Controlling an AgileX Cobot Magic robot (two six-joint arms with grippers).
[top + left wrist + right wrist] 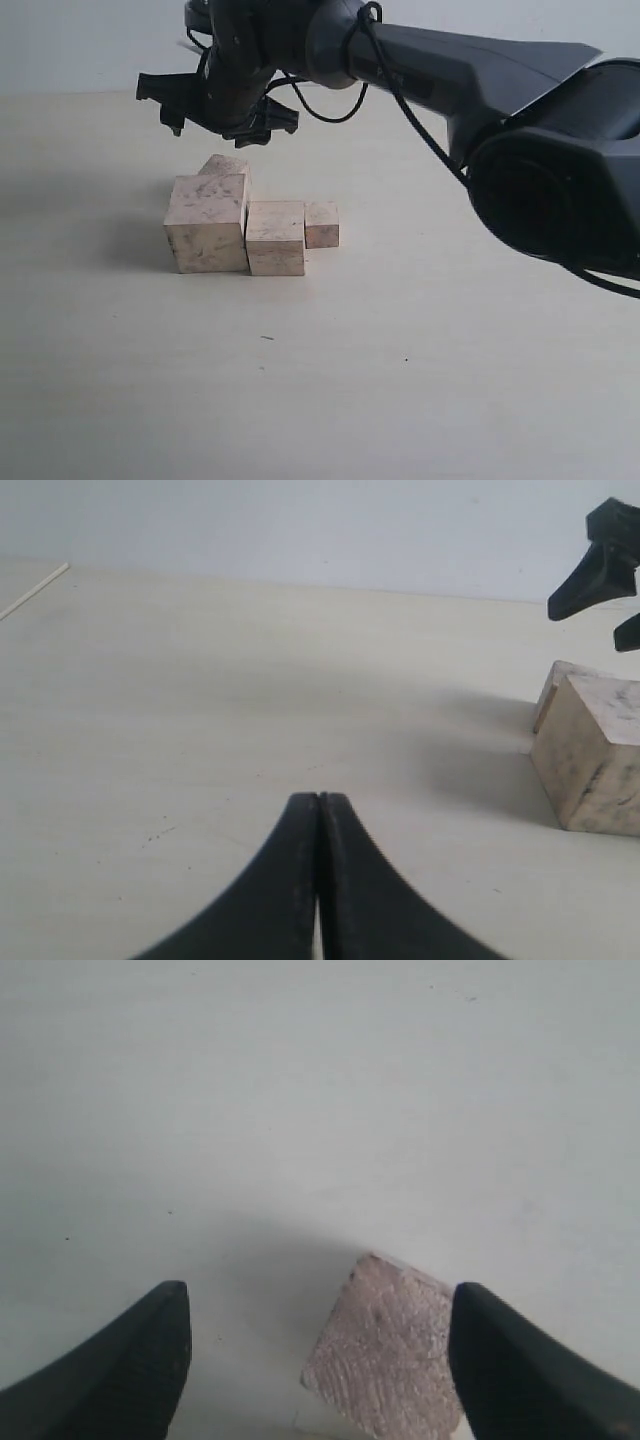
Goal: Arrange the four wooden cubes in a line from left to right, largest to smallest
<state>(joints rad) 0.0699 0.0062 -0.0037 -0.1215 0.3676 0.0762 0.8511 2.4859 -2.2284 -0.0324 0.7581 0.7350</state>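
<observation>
Three of the four wooden cubes form a row: the largest cube on the left, a mid-sized cube touching it, then a small cube. Behind the largest sits the fourth cube, turned at an angle and partly hidden. My right gripper reaches across and hovers open just above that fourth cube. In the right wrist view this cube lies between the spread fingers of the right gripper, nearer one finger. My left gripper is shut and empty over bare table, left of the largest cube.
The pale table extends all around the cubes. The bulky right arm spans the upper right of the exterior view. The right gripper's fingertips show at the edge of the left wrist view.
</observation>
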